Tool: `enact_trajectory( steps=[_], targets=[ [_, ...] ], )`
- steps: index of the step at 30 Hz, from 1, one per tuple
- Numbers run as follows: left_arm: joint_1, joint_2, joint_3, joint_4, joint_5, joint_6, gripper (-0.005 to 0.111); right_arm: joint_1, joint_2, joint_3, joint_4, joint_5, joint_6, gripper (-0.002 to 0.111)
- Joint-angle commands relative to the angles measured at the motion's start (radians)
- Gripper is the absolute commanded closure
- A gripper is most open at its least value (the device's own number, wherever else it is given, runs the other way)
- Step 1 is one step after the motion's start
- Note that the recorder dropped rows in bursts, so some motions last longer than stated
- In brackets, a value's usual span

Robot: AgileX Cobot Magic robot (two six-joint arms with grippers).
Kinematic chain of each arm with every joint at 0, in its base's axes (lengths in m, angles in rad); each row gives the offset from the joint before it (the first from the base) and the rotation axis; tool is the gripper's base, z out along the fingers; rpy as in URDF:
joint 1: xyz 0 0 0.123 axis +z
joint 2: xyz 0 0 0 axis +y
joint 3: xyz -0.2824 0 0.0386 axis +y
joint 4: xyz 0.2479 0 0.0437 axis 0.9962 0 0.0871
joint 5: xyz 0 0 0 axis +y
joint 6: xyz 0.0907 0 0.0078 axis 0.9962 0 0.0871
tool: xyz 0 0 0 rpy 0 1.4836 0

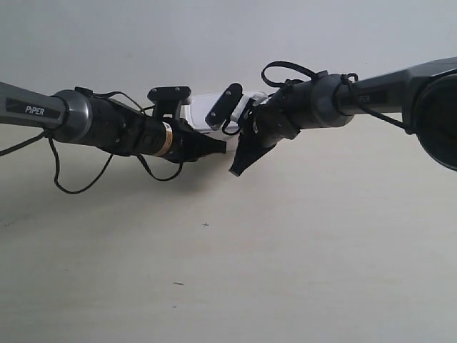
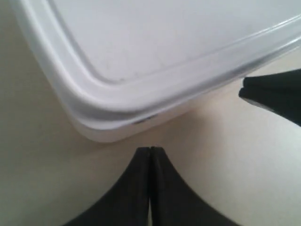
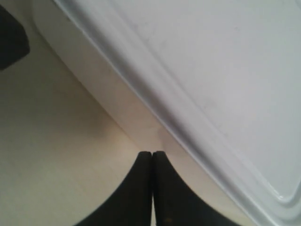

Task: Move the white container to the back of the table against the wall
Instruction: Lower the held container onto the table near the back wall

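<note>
The white container point(image 1: 201, 114) stands at the back of the table point(image 1: 300, 257), close to the wall point(image 1: 214, 36), and both arms hide most of it. The shut gripper point(image 1: 220, 147) of the arm at the exterior view's left and the shut gripper point(image 1: 236, 170) of the arm at the exterior view's right meet in front of it. In the left wrist view the shut left gripper point(image 2: 150, 149) points at a rounded corner of the container point(image 2: 141, 61), a little short of it. In the right wrist view the shut right gripper point(image 3: 152, 153) sits at the container's point(image 3: 211, 70) long side wall.
Loose black cables point(image 1: 71, 182) hang under the arm at the exterior view's left. Tiny dark specks point(image 1: 206, 225) mark the table. The other gripper's black tip point(image 2: 275, 94) shows beside the container in the left wrist view.
</note>
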Motion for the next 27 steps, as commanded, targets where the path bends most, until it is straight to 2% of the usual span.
enact_trajectory(
  steps=[1, 14, 27],
  targets=[
    [0.015, -0.003, -0.028, 0.000, 0.003, 0.005, 0.107, -0.013, 0.005, -0.008, -0.008, -0.002, 0.007, 0.108],
    [0.036, 0.074, -0.144, 0.000, 0.017, 0.083, 0.107, -0.013, 0.013, -0.008, -0.023, -0.025, 0.005, 0.108],
    [0.045, 0.086, -0.176, 0.000, -0.004, 0.083, 0.107, -0.013, 0.013, -0.008, -0.031, -0.091, 0.005, 0.108]
  ],
)
